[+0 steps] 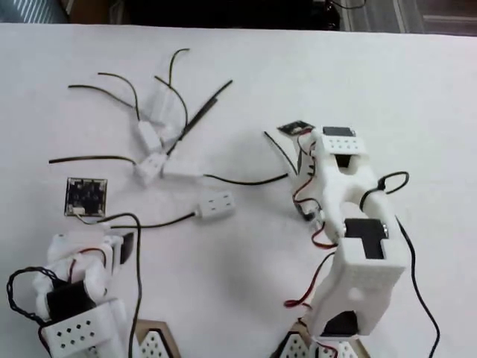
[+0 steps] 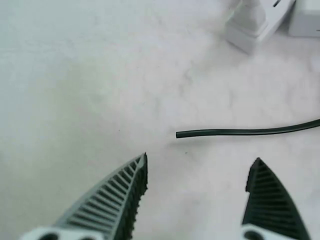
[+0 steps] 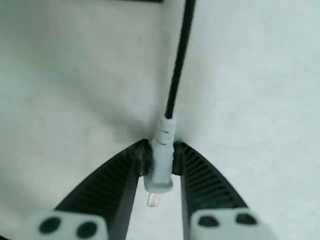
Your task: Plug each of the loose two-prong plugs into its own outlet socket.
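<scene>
R pincer point(image 3: 162, 146) clamped on white plug point(image 3: 161, 172), black cord point(image 3: 177, 60) trailing off, right of white socket block point(image 1: 216, 203), apart. L pincer point(image 2: 200, 159) wide open, empty, near-left over worktop point(image 1: 246, 82); loose cord end point(image 2: 240, 132) just past its tips. Other plugs point(image 1: 151, 149) far-left.

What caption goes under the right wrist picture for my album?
The right gripper pinches a white plug with a black cord.
</scene>
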